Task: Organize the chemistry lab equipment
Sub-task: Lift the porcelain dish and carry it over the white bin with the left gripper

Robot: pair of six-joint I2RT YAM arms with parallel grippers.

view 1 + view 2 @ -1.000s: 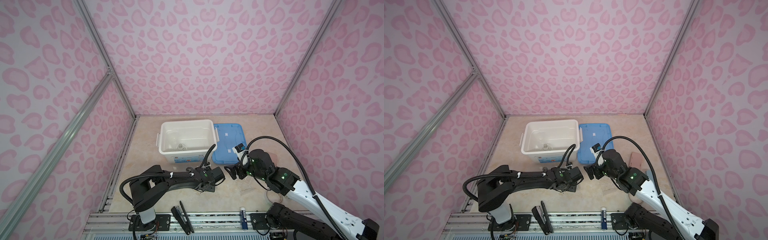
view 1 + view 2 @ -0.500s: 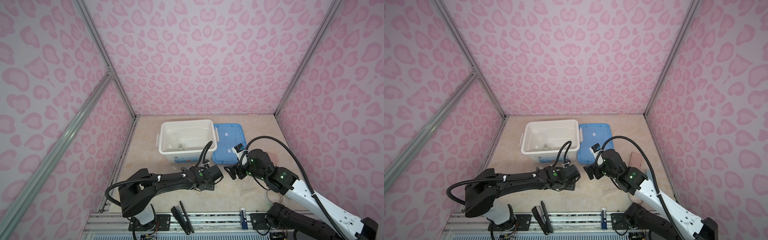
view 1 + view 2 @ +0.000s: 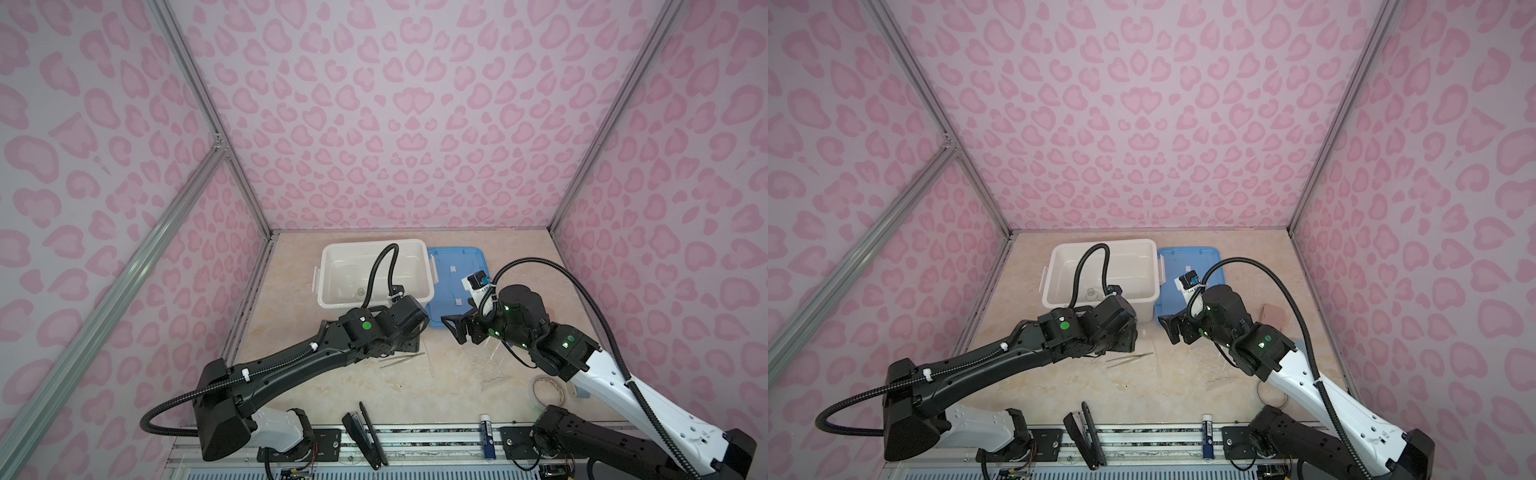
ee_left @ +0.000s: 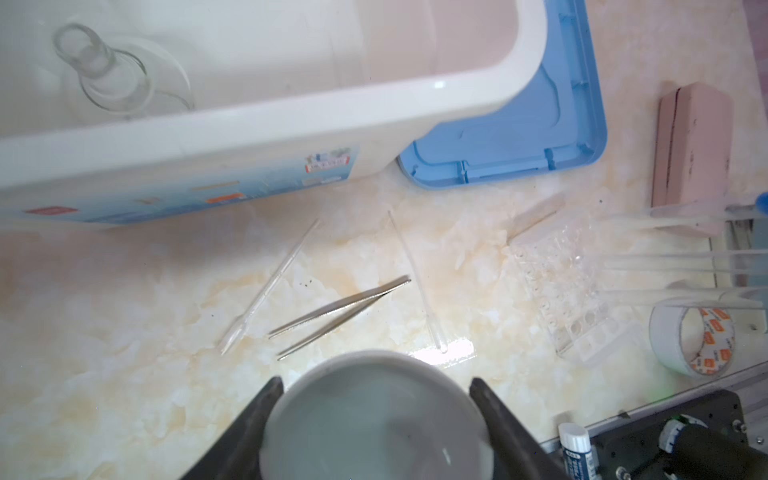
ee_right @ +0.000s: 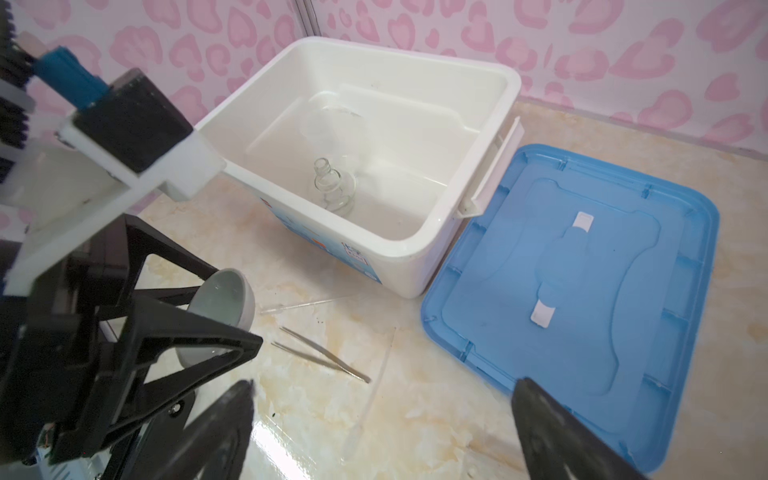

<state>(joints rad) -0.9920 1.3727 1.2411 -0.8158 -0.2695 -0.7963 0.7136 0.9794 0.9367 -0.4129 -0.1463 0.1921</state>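
Pinching the white domed dish (image 4: 374,419) across its rim, the left fingers (image 4: 253,424) press one on each side of it. The dish is round, so it has no long axis. Its hollow faces back toward the left wrist and its dome points away, down toward the worktop (image 4: 124,291). It is held well clear of the surface, and in both top views the left arm hides it.

Just beyond the dish the metal tweezers (image 4: 338,318) lie flat and slantwise, with their joined end toward the blue lid (image 5: 582,270) and their parted tips the other way. Two thin droppers (image 4: 270,282) lie lengthwise, one on either side of the tweezers, narrow ends toward the white bin (image 5: 361,45). Inside the bin a clear flask (image 5: 332,187) stands upright, neck up, near the front wall. The lid lies flat against the bin's side, and a clear rack (image 4: 573,299) lies near the lid's corner.

The right fingers (image 5: 552,432) are spread wide with nothing between them, above the worktop at the lid's near edge.
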